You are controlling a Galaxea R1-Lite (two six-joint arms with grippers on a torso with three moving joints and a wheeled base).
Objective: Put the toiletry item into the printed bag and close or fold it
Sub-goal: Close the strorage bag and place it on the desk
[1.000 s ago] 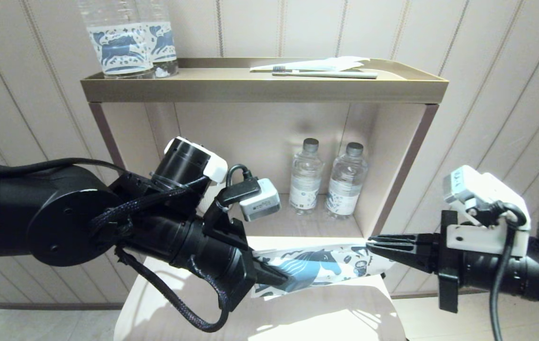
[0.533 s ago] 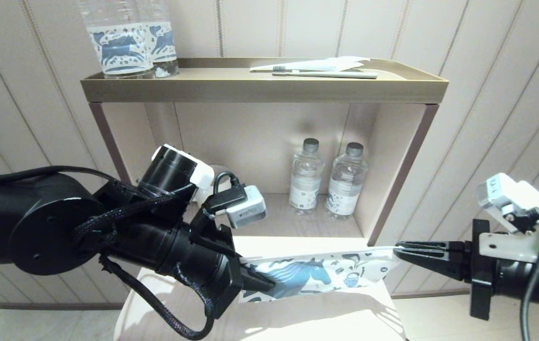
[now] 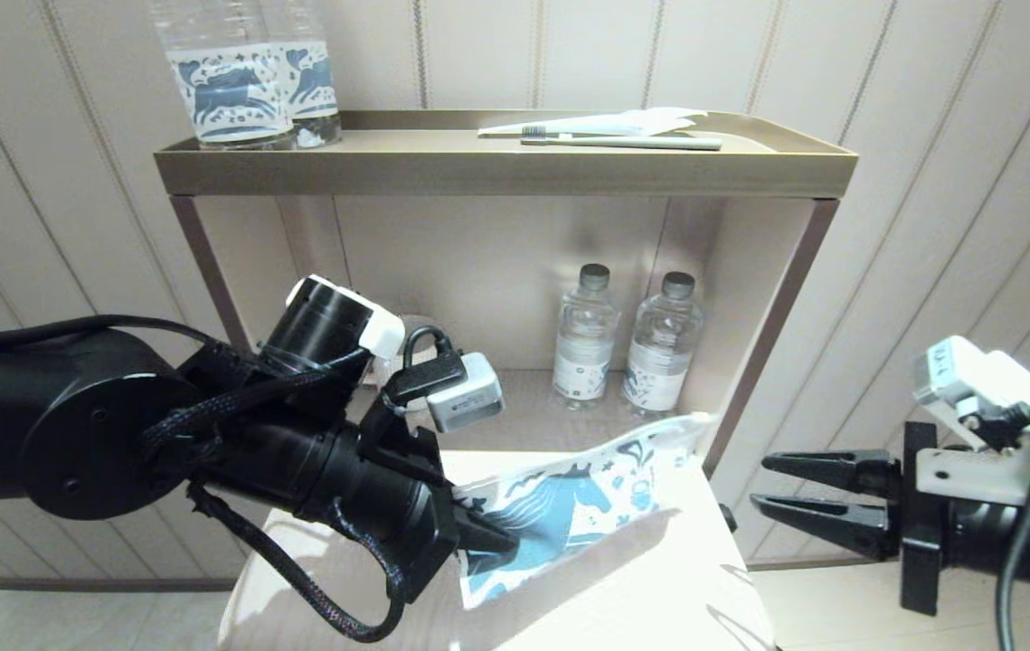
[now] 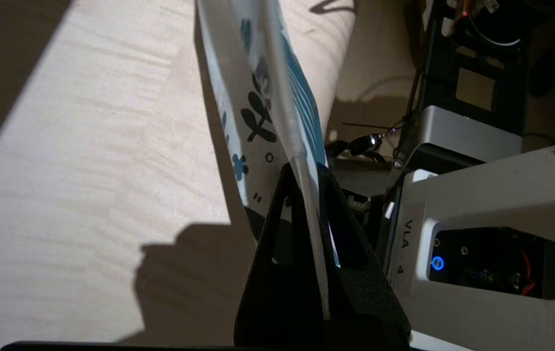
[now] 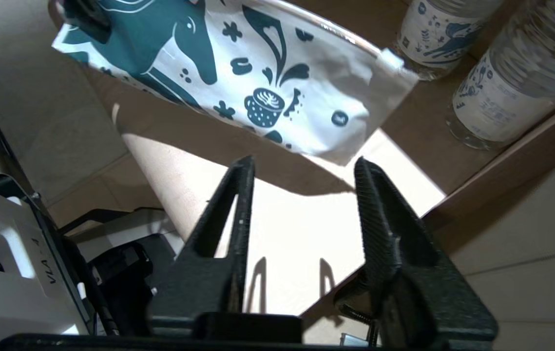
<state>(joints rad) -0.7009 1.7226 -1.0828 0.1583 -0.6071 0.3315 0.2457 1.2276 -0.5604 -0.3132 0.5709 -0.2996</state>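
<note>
Printed bag (image 3: pixel 569 511) held at one end by the left gripper (image 3: pixel 487 535) above the pale tabletop (image 3: pixel 677 588).
The left fingers (image 4: pixel 301 229) are clenched on the bag's near edge; the pouch slants up and away from them, its far end free. The right gripper (image 3: pixel 772 493) stands beside that end with its fingers (image 5: pixel 384 214) parted, grasping nothing, apart from the bag.

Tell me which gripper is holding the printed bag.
The left gripper: its jaws are clamped on the end of the printed bag. The right gripper stands open, clear of the bag's far end.
</note>
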